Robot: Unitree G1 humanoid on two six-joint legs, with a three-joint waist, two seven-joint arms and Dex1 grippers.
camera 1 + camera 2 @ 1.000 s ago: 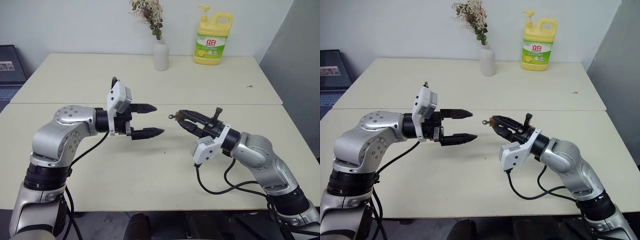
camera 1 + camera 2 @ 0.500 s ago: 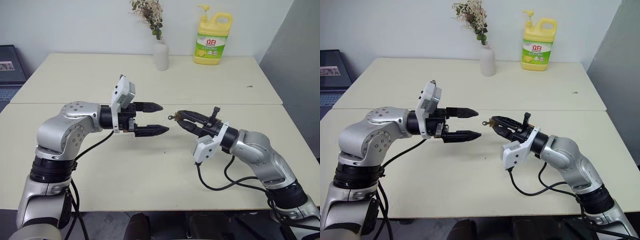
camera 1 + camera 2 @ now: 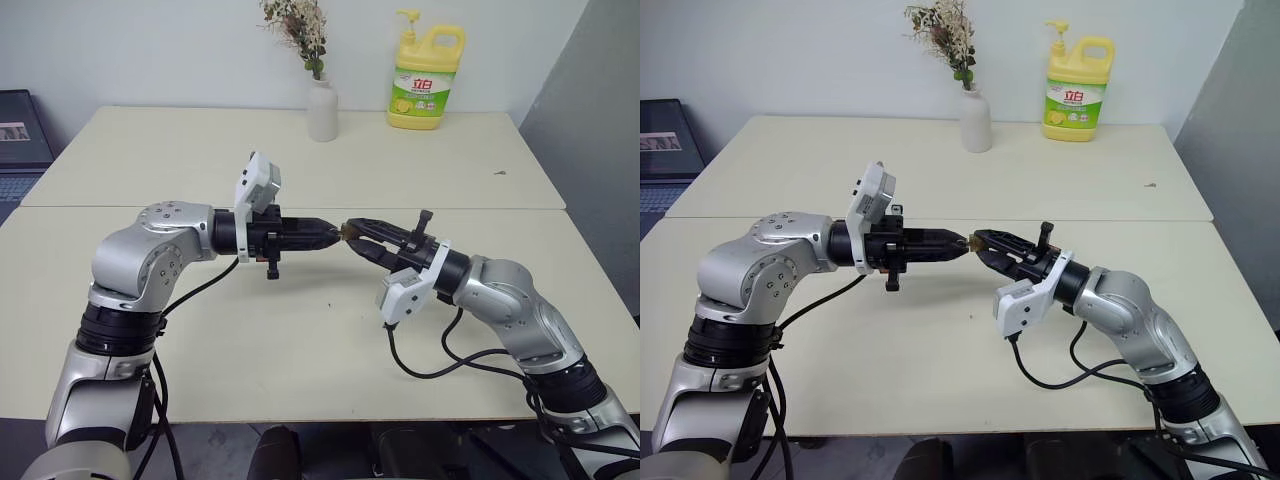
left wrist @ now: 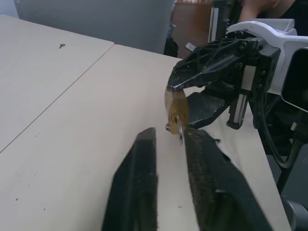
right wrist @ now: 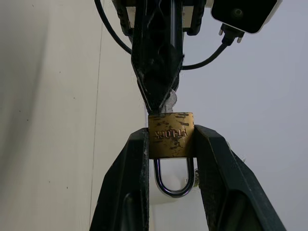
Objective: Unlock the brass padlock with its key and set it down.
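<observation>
Brass padlock is held in mid-air above the near half of the bench, pinched by its sides between the two black fingers of the right gripper, shackle pointing back toward that wrist and keyhole end facing outward. The key sticks out of the keyhole, small and thin.

What has changed: a second ago the left gripper hung wide open, well apart from the lock. Now it has moved in toward the middle of the bench and its fingers have shut narrow, tips meeting the lock's keyhole end. In the left wrist view the key lies against the inner face of one finger; whether it is firmly pinched cannot be told.

This likely means the reach is done and the turning of the key is next. The shackle looks closed, so the lock is probably not yet open and nothing has been set down.

Farther off, by the far edge, stand a white vase with dried flowers and a yellow soap bottle.
</observation>
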